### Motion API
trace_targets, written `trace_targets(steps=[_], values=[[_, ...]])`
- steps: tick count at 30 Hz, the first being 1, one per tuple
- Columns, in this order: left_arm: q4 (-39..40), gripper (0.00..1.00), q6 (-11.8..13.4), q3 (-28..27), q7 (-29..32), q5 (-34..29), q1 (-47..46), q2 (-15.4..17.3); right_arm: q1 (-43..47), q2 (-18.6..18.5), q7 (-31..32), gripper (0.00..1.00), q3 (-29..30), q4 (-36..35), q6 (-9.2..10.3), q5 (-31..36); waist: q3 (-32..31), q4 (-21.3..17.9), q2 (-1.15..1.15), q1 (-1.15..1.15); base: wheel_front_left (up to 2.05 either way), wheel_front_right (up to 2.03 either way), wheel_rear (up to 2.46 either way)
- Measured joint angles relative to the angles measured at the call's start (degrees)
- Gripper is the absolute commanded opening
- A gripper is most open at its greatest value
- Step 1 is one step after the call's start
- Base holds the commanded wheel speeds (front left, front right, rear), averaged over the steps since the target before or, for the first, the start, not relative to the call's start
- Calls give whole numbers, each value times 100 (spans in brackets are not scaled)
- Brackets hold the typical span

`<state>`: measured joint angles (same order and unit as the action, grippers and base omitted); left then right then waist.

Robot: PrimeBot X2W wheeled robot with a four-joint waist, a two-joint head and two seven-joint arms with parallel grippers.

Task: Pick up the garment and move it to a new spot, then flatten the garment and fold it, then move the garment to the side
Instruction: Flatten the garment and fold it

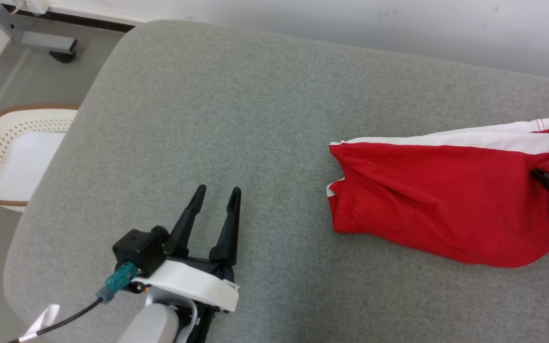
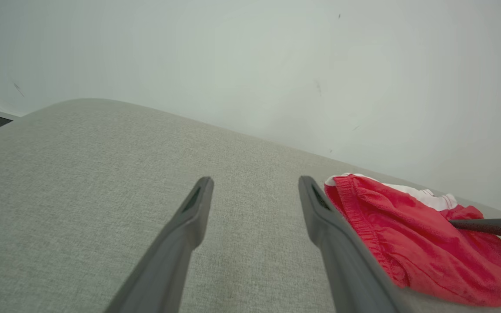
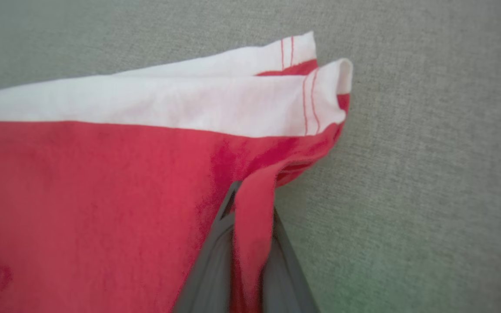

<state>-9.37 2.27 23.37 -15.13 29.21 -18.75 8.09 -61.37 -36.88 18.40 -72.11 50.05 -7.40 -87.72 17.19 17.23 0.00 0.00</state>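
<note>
Garment (image 1: 436,190): red, shorts-like, with a white band along the far edge. It lies on the right side of the grey cushion (image 1: 208,119), roughly flat with some wrinkles, and looks doubled over on itself. The cloth is thin and soft. I judge it light and limp: it will sag once lifted, it is not fragile, and it is likely to drag and bunch on the woven top rather than slide.

The gathered waistband end points toward the cushion's middle. The hem end, with stitched white corners, sits at the right. The right gripper (image 3: 252,204) is at that hem end, its fingers pressed together on a pinched ridge of red cloth just below the white corners. The ridge runs down between the two fingers. That bite probably takes only a layer or two, so the rest would hang.

For flattening, a better hold would be one corner per gripper, hem and waistband.

The left gripper (image 1: 218,190) hovers over bare cushion at the front left, fingers wide apart and holding nothing, well apart from the garment.

Around the cushion:
- A pale perforated basket (image 1: 26,116) stands on the floor off the left edge.
- A cable (image 1: 65,317) trails from the left wrist.
- A wall (image 2: 233,65) stands behind.

Bare cushion stretches left of the garment, with room for a new spot. The rounded cushion edge is a possible slip-off risk.
</note>
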Motion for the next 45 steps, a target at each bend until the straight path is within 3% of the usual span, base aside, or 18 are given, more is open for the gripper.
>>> trace_targets(steps=[11,19,24,33,43,45], values=[[-283,100,-333,-604,1,-463,304,-285,229,55,-795,0,145,-43,-8,7,-328,-407,0,0,0,0,0],[-394,100,-457,-767,0,-706,448,-410,391,-111,-1254,0,286,-235,-7,-63,-578,-699,0,0,0,0,0],[-490,100,-509,-824,0,-709,570,-465,326,-18,-1407,0,240,-537,-7,129,-722,-711,0,0,0,0,0],[-653,100,-553,-797,0,-647,704,-523,126,692,-1009,0,5,-910,-8,547,-945,-425,0,0,0,0,0],[-691,100,-474,-650,0,-391,711,-527,318,1826,-592,0,-89,-114,-8,809,-1067,-73,0,0,0,0,0],[-690,100,-455,-628,0,-367,711,-526,318,2039,-684,36,-91,141,-7,893,-1073,-79,0,0,0,0,0]])
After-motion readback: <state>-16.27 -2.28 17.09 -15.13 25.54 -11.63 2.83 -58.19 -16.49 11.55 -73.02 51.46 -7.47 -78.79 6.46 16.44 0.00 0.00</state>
